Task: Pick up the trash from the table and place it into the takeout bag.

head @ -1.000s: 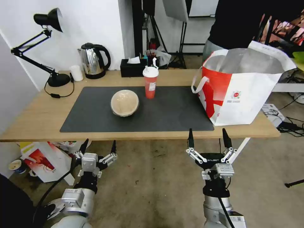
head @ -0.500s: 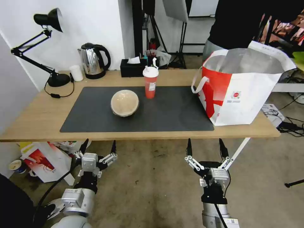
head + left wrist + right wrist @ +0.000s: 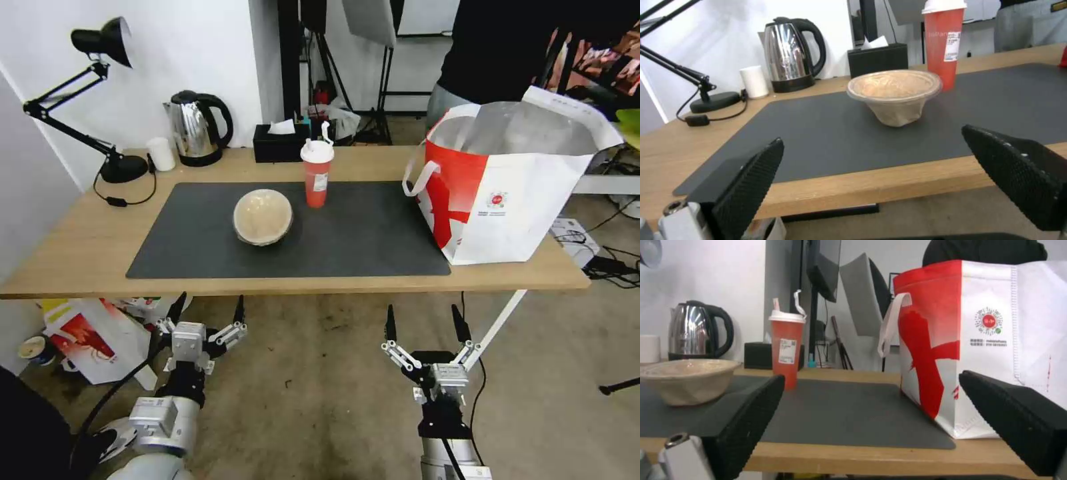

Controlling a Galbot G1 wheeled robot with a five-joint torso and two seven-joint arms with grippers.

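both the left gripper [image 3: 207,311] and right gripper [image 3: 421,325] gape apart in front of the table [image 3: 60,257]

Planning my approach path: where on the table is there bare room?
Free: dark mat between red cup and takeout bag; also mat left of tan bowl. Crowded: back edge with kettle, tissue box, lamp.

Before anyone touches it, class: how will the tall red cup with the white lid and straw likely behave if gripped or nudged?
The tall red cup with white lid and straw is narrow and high, so a sideways nudge would probably tip it. Its smooth wall may slip or dent under a hard squeeze. Contents aren't visible, so its weight is uncertain.
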